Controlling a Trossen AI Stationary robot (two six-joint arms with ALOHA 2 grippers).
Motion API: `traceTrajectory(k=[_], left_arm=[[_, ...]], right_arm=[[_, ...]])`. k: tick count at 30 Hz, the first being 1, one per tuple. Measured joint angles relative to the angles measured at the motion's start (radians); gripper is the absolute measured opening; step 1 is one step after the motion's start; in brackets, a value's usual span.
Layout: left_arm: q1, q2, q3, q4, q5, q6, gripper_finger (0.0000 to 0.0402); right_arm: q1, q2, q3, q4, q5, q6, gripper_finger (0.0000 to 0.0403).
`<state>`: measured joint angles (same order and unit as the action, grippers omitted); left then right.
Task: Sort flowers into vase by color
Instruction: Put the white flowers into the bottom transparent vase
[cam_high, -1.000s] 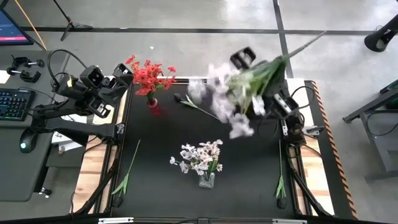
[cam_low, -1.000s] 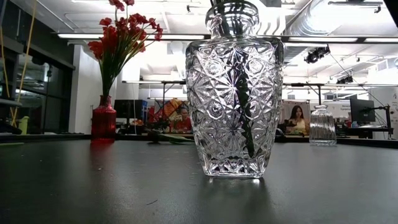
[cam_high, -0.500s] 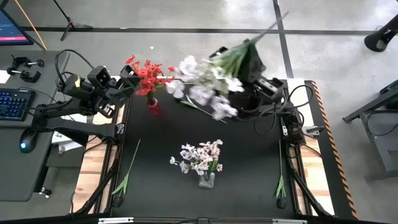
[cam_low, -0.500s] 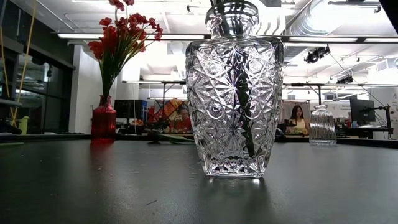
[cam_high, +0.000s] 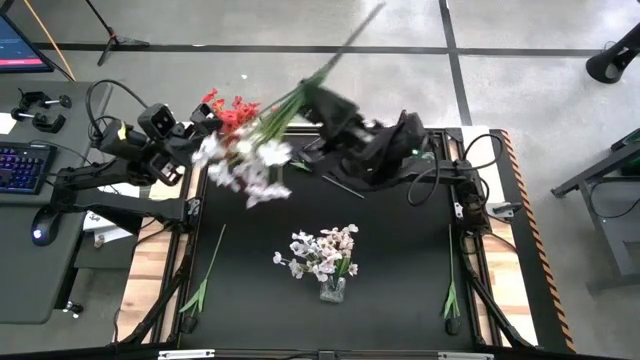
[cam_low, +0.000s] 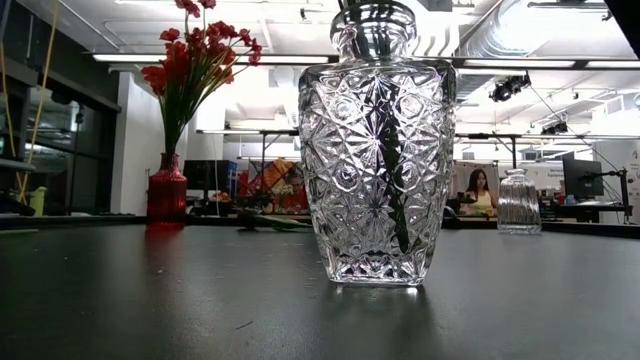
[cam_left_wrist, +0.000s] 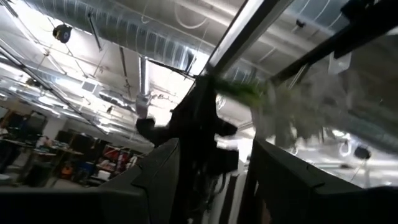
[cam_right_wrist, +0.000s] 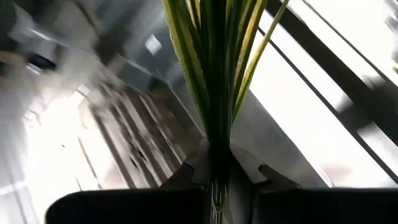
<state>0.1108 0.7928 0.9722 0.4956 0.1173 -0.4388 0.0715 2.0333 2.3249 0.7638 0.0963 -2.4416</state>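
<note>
My right gripper (cam_high: 312, 98) is high over the table's far side and is shut on a spray of white flowers (cam_high: 245, 165). The spray's blossoms hang over the far left, beside the red flowers (cam_high: 238, 112) standing in a red vase (cam_low: 167, 190). My left gripper (cam_high: 203, 124) is open by the red flowers, its fingers (cam_left_wrist: 158, 180) wide apart with nothing between them. More white flowers (cam_high: 322, 250) stand in the cut-glass vase (cam_low: 375, 150) at the table's middle. A dark flower (cam_low: 265, 221) lies on the table behind it. My right gripper pinches the spray's bundle of green stems (cam_right_wrist: 216, 140) between its two fingers (cam_right_wrist: 186, 171). The spray is lifted clear of the table and slants. Its blossoms (cam_high: 240, 170) are toward the left and its bare stem end (cam_high: 372, 12) sticks out past the far edge.
A small clear vase (cam_low: 518, 200) stands at the far right in the low view. Loose green stems lie at the table's left edge (cam_high: 205, 280) and right edge (cam_high: 452, 295). People sit at desks in the room beyond.
My right gripper has swung toward the table's left edge and tipped over, carrying the white spray. Its blossoms have gone from over the right middle of the table to the far left, next to the red flowers.
</note>
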Motion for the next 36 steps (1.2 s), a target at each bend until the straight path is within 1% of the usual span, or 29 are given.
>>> traceTrajectory(k=[4,7,8,12,13,14,15,16,17,19,21,22,23,24,25,26,28,29,33,36], left_arm=[[0.0,-0.009,0.0,0.014,0.0,-0.049,0.0188],[0.0,-0.012,0.0,0.028,0.0,-0.05,0.0188],[0.0,-0.012,0.0,0.029,-0.001,-0.05,0.0188],[0.0,-0.012,0.0,0.031,-0.007,-0.018,0.0188],[0.0,-0.012,0.0,0.033,-0.008,-0.01,0.0188],[0.0,-0.012,0.0,0.035,-0.013,-0.005,0.0188],[0.0,-0.012,0.0,0.039,-0.019,-0.004,0.0188],[0.0,-0.012,0.0,0.045,-0.023,-0.004,0.0188],[0.0,-0.012,0.0,0.051,-0.026,-0.003,0.0188],[0.0,-0.013,0.0,0.056,-0.029,0.011,0.0188],[0.0,-0.012,0.0,0.055,-0.045,0.036,0.0188],[0.0,-0.012,0.0,0.055,-0.054,0.048,0.0188],[0.0,-0.012,0.0,0.055,-0.06,0.055,0.0188],[0.0,-0.012,0.0,0.055,-0.065,0.056,0.0188],[0.0,-0.012,0.0,0.055,-0.073,0.057,0.0188],[0.0,-0.012,0.0,0.055,-0.082,0.057,0.0188],[0.0,-0.012,0.0,0.055,-0.089,0.057,0.0188],[0.0,-0.012,0.0,0.055,-0.089,0.057,0.0188],[0.0,-0.012,0.0,0.054,-0.089,0.057,0.0188],[0.0,-0.012,0.0,0.051,-0.089,0.057,0.0188]], right_arm=[[0.0,0.0,0.0,-0.197,-0.001,0.0,0.0012],[0.0,0.0,0.0,-0.386,-0.001,0.0,0.0012],[0.0,0.0,0.0,-0.448,-0.002,-0.022,0.0012],[-0.001,0.0,0.0,-0.697,-0.013,-0.38,0.0012],[-0.007,0.0,0.001,-0.724,-0.015,-0.42,0.0012],[-0.019,0.004,0.012,-0.729,-0.014,-0.395,0.0012],[-0.037,0.007,0.023,-0.7,0.01,-0.299,0.0012],[-0.062,0.004,0.025,-0.646,0.057,-0.176,0.0012],[-0.095,-0.012,0.02,-0.58,0.114,-0.052,0.0012],[-0.169,-0.062,0.022,-0.549,0.262,0.209,0.0012],[-0.245,-0.12,0.034,-0.606,0.417,0.495,0.0012],[-0.29,-0.148,0.035,-0.661,0.473,0.658,0.0012],[-0.333,-0.168,0.036,-0.74,0.512,0.827,0.0012],[-0.38,-0.189,0.036,-0.829,0.526,1.013,0.0012],[-0.431,-0.204,0.035,-0.932,0.518,1.195,0.0012],[-0.478,-0.212,0.033,-1.031,0.48,1.36,0.0012],[-0.567,-0.217,0.029,-1.191,0.356,1.659,0.0012],[-0.603,-0.217,0.028,-1.243,0.288,1.788,0.0012],[-0.694,-0.213,0.031,-1.343,0.033,2.354,0.0012],[-0.718,-0.19,0.017,-1.363,-0.091,2.808,0.0012]])
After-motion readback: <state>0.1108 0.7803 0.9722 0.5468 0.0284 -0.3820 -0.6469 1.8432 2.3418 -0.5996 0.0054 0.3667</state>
